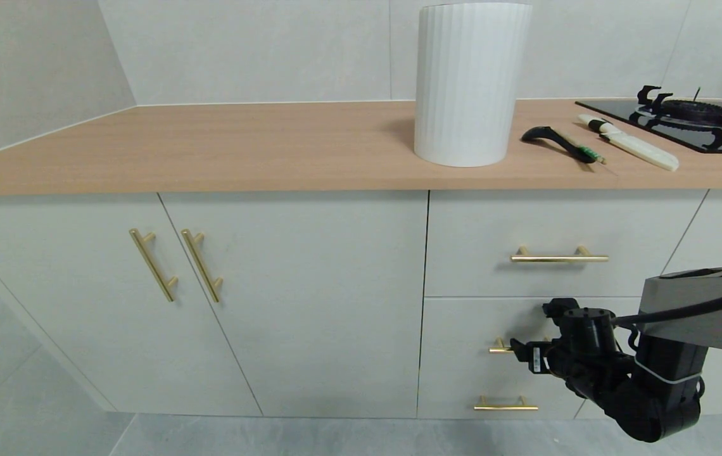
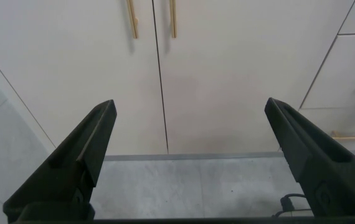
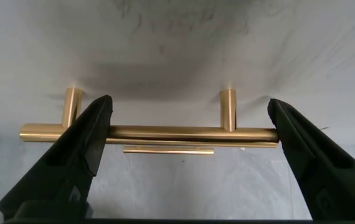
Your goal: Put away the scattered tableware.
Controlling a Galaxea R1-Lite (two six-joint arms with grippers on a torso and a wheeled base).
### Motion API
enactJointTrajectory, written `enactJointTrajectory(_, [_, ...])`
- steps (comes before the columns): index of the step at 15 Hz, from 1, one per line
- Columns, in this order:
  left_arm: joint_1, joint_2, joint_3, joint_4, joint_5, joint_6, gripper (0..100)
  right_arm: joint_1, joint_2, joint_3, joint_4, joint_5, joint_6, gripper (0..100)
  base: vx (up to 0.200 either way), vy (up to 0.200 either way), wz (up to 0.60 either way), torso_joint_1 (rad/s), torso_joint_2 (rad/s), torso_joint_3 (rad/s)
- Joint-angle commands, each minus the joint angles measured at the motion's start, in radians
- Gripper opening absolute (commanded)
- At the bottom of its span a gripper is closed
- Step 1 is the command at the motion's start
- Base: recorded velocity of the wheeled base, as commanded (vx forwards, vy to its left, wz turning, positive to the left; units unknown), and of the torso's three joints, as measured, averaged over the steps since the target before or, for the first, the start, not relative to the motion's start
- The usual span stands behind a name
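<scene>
Right hand [image 3: 190,109], spread wide apart, is held low right at the gold drawer handle [image 3: 165,133].

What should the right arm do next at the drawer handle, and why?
Probably roll the right gripper so it brackets the bar from above and below, then close. Its fingers are open but spaced along the middle drawer's handle, not across it, so closing now likely wouldn't pinch the bar.

Container [image 1: 467,82] stood on countertop [image 1: 209,145]. Utensil [image 1: 557,140], then knife [image 1: 630,142], lay to its right, stove [image 1: 696,117] behind them (far right). Below, double doors [image 1: 272,304] sat left of drawers [image 1: 557,221]. Right gripper [image 3: 190,124] sat before middle drawer handle [image 3: 165,132].
</scene>
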State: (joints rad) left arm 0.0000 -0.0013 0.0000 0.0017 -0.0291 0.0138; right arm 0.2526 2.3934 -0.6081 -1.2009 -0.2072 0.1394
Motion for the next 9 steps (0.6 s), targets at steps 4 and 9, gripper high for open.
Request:
enactJointTrajectory(4, [0.0, 0.001, 0.0, 0.0, 0.0, 0.0, 100, 0.002, 0.003, 0.011, 0.009, 0.0, -0.003, 100, 0.0, 0.0, 0.0, 0.0, 0.0, 0.0])
enactJointTrajectory(9, [0.0, 0.001, 0.0, 0.0, 0.0, 0.0, 100, 0.002, -0.002, 0.021, 0.023, 0.0, -0.017, 100, 0.0, 0.0, 0.0, 0.0, 0.0, 0.0])
